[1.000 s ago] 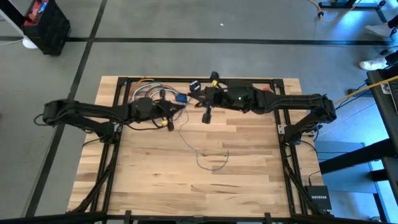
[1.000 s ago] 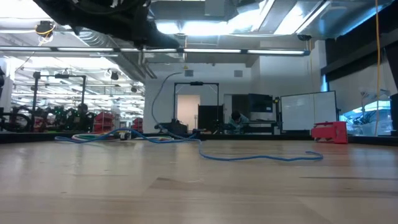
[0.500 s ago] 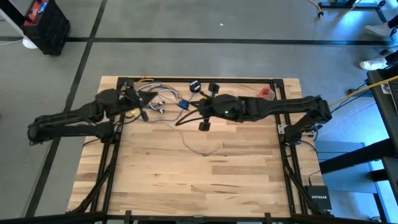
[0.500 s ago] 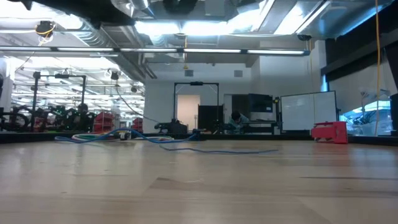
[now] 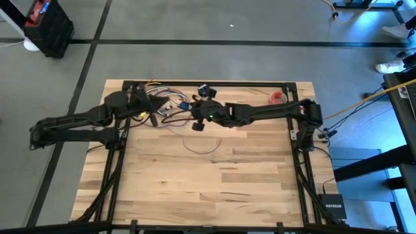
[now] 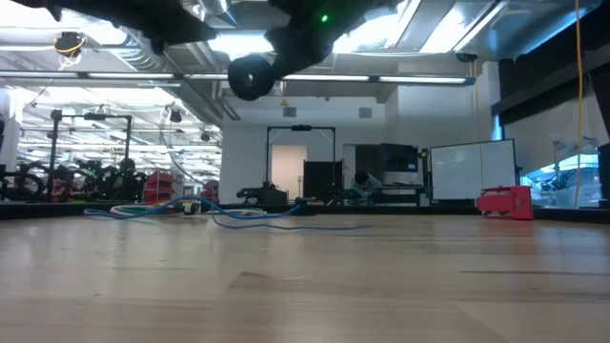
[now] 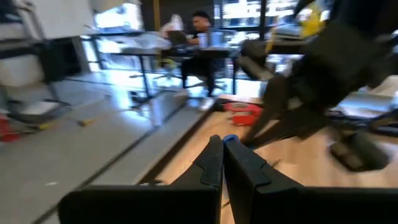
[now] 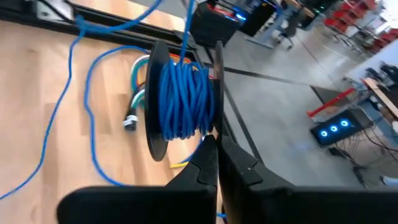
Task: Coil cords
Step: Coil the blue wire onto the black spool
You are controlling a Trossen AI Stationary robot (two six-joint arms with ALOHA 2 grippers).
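1. On the table, seen from above, the left gripper and the right gripper are both held over the far half, near a bundle of coloured cables. A thin cord is laid in a loop toward mid-table; a small red object sits at the far right edge.
2. In the low view, a black spool is seen raised well above the wood; the cord is strung along the far part of the table.
3. In the left wrist view, the left gripper is pressed together, with blue cord between its fingers.
4. In the right wrist view, the right gripper is pressed together at the rim of the spool, which is wound with cord. The rim is pinched between the fingers.
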